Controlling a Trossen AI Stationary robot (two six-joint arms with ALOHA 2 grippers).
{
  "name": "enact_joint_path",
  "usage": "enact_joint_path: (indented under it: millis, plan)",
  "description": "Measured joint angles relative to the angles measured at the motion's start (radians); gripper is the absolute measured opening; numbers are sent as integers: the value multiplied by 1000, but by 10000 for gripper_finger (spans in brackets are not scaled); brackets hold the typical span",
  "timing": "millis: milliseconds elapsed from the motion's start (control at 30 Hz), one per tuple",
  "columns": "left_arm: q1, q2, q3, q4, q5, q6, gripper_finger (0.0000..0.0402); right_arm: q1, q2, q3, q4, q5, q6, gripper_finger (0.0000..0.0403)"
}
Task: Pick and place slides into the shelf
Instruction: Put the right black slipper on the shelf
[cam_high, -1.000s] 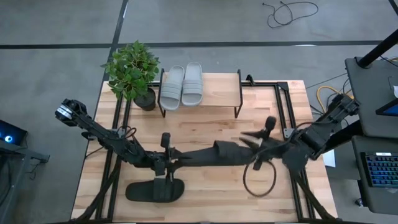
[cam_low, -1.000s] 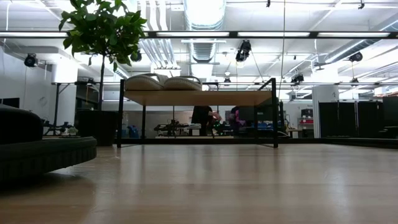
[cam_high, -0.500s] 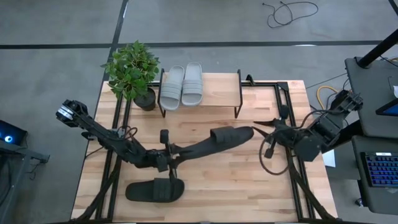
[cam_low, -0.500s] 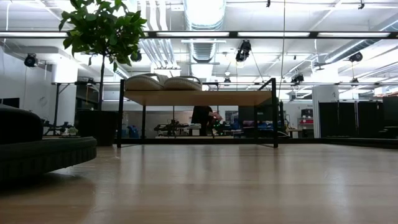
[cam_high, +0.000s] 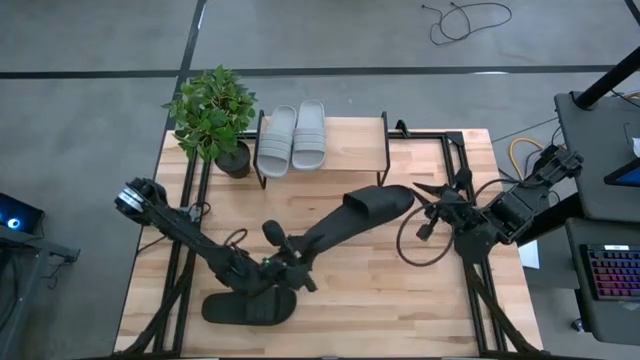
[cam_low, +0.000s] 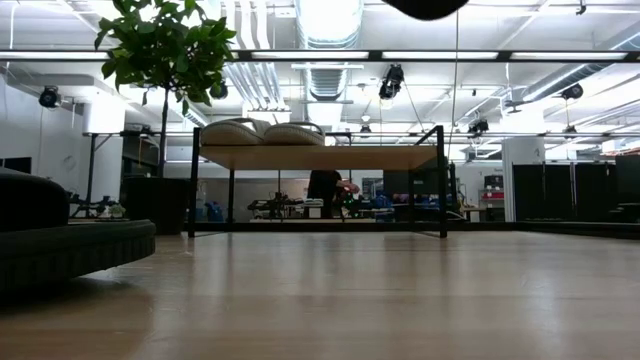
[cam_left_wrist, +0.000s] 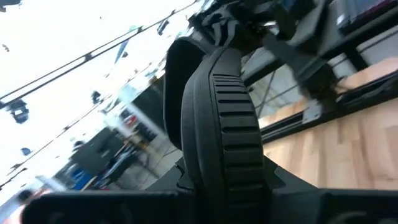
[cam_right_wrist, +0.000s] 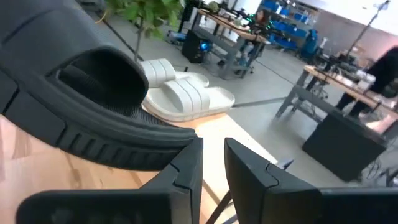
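Observation:
My left gripper (cam_high: 288, 272) is shut on a black slide (cam_high: 360, 215), which slants up toward the shelf's right front leg. Its raised end shows at the top of the low view (cam_low: 425, 8). My right gripper (cam_high: 422, 193) hovers just beyond that slide's far end, fingers (cam_right_wrist: 186, 168) a narrow gap apart with nothing between them. I cannot tell whether it touches the slide (cam_right_wrist: 93, 99). The second black slide (cam_high: 250, 306) lies flat on the table near the near edge. Two grey slides (cam_high: 292, 137) sit side by side on the left half of the shelf (cam_high: 350, 145). My left gripper holds the black slide by its near end (cam_left_wrist: 217, 180), pinched between the two fingers, which come at it slanting from the table's near left. The slide is lifted clear of the table. It rises away from the gripper with its ribbed edge (cam_left_wrist: 233, 112) turned to the wrist camera.
A potted plant (cam_high: 212, 115) stands at the shelf's left end. The right half of the shelf board is bare. A loose loop of black cable (cam_high: 425, 240) hangs by the right arm. Black frame rails (cam_high: 465, 170) run along the table's right side.
The held black slide has risen, and its free end has swung toward the far edge and the shelf. My left gripper has shifted toward the far edge and a little right. My right gripper has drawn back from the slide toward the table's right and far side.

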Motion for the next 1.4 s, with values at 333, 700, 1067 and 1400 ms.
enact_joint_path:
  millis: [333, 700, 1067, 1400]
  plan:
    - [45, 82, 112, -6, -178, 94, 44, 8, -108, -69, 30, 19, 57, 53]
    - [86, 78, 111, -2, -217, 118, 44, 13, -153, 56, 20, -3, -139, 56]
    - [192, 145, 111, -2, -216, 36, 44, 13, -141, 126, 16, -39, -183, 70]
    - [260, 230, 175, 5, -224, 12, 44, 13, -141, 116, 15, -39, -184, 72]
